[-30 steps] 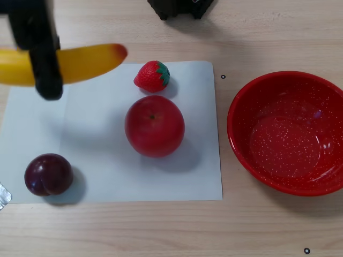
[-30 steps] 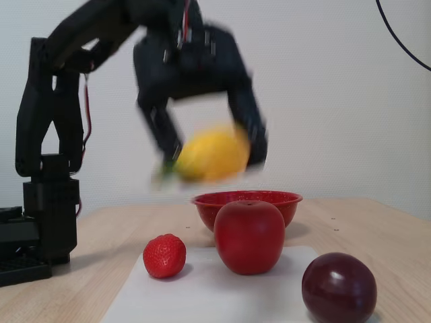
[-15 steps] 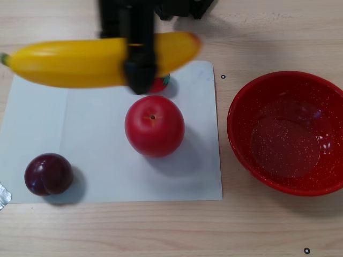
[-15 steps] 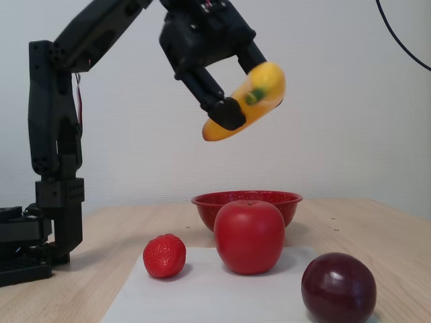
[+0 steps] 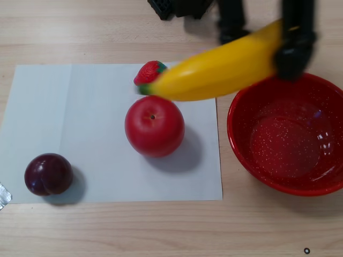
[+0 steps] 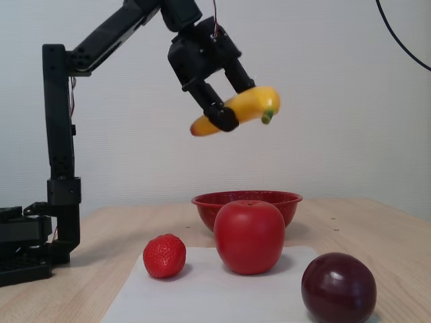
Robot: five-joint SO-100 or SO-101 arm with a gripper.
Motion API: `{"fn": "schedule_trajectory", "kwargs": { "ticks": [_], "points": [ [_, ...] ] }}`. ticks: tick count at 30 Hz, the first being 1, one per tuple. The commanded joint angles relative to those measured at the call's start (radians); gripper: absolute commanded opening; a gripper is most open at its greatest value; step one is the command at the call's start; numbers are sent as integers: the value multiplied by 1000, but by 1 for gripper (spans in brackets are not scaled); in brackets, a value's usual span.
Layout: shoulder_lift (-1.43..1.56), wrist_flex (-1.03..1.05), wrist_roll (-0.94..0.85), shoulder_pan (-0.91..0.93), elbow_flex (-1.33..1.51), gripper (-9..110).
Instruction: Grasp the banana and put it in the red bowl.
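My gripper (image 5: 261, 45) is shut on the banana (image 5: 214, 72), a long yellow fruit held in the air. In the other view the banana slants from its green stem tip near the strawberry up to the right, and its gripped end lies over the far left rim of the red bowl (image 5: 238, 134). The bowl has nothing in it. In the fixed view the gripper (image 6: 236, 101) holds the banana (image 6: 252, 104) high above the table, well over the red bowl (image 6: 202, 204), which stands behind the apple.
A white sheet (image 5: 80, 128) carries a red apple (image 5: 154, 126), a strawberry (image 5: 151, 73) and a dark plum (image 5: 48, 174). The arm's base (image 6: 34, 242) stands at the left in the fixed view. The wooden table continues around the sheet and bowl.
The gripper has swung the banana to the right in the other view, from over the sheet's far left to the bowl's rim. It stays raised high in the fixed view.
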Motion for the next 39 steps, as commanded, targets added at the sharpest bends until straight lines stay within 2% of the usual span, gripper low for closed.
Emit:
{"fn": "schedule_trajectory", "kwargs": {
  "ticks": [1,12,21,32,35,39],
  "points": [
    [78,32,-28,43,-140,0],
    [-120,11,-121,195,-110,7],
    [-232,-15,-181,218,-106,31],
    [-239,-40,-178,202,-87,29],
    [-213,-32,-169,192,-87,21],
    [-172,-18,-147,173,-87,5]
  ]
}}
